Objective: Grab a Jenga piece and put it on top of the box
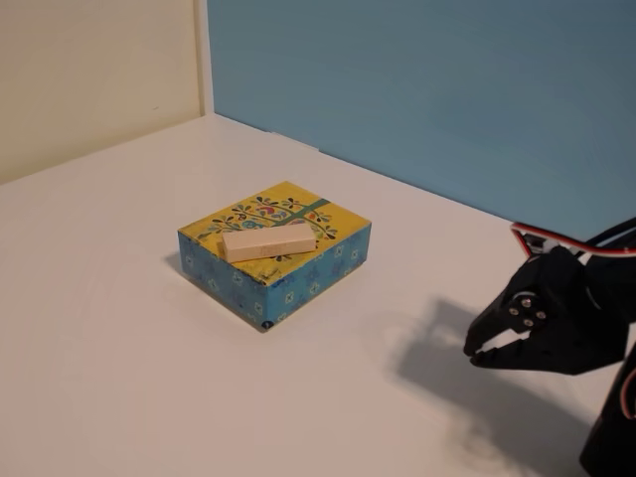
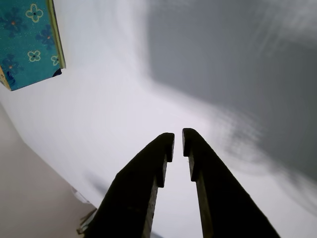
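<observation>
Where the fixed view is nearest the camera, at its lower right, the black claw [image 1: 485, 350] hangs low over the white counter [image 1: 119, 328], grasping nothing. Its two fingers [image 2: 148, 173] lie nearly together, with only a narrow slit between the tips in the wrist view, so the claw [image 2: 178, 141] reads as all but clenched and empty. Red and white wires run along the arm above it. A dark shadow falls on the counter beside the claw.

Farther in, well apart from the claw, sits the box [image 1: 288, 273], blue flower-patterned sides toward the camera, yellow tree-patterned top up. The Jenga piece [image 1: 268, 241] lies flat on that top, near the front edge. In the wrist view only a blue corner of the box [image 2: 27, 42] shows, upper left.

Behind stand a blue wall and a cream panel.
</observation>
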